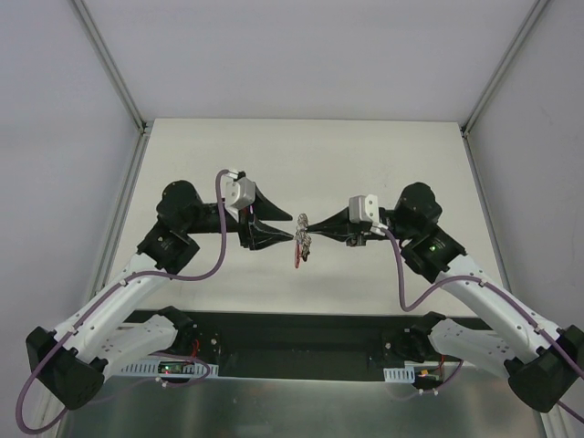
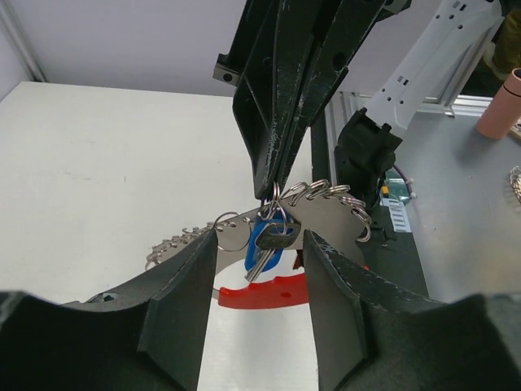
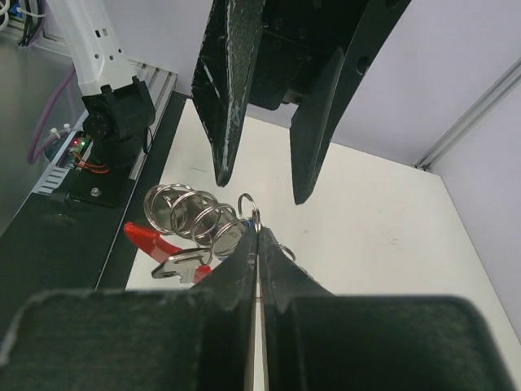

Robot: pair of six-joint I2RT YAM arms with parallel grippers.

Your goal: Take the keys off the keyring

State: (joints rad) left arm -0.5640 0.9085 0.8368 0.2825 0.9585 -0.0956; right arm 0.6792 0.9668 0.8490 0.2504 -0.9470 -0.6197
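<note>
The keyring [image 3: 193, 213] is a chain of silvery wire rings with a red tag [image 2: 262, 293], hanging above the table between my two grippers. My right gripper [image 3: 257, 230] is shut on a small ring at the top of the bunch [image 2: 275, 195]. The keys [image 2: 273, 238], one silver and one blue-headed, dangle below that ring. My left gripper [image 2: 260, 238] stands open, one finger on each side of the hanging keys, not touching them. In the top view both grippers [image 1: 290, 237] [image 1: 307, 225] meet tip to tip at mid-table, with the red tag [image 1: 297, 260] below them.
The white table [image 1: 301, 155] is bordered by aluminium frame posts at its back corners. A black base plate [image 1: 292, 333] runs along the near edge between the arm bases. A pink cylinder [image 2: 501, 102] stands off the table on the grey bench.
</note>
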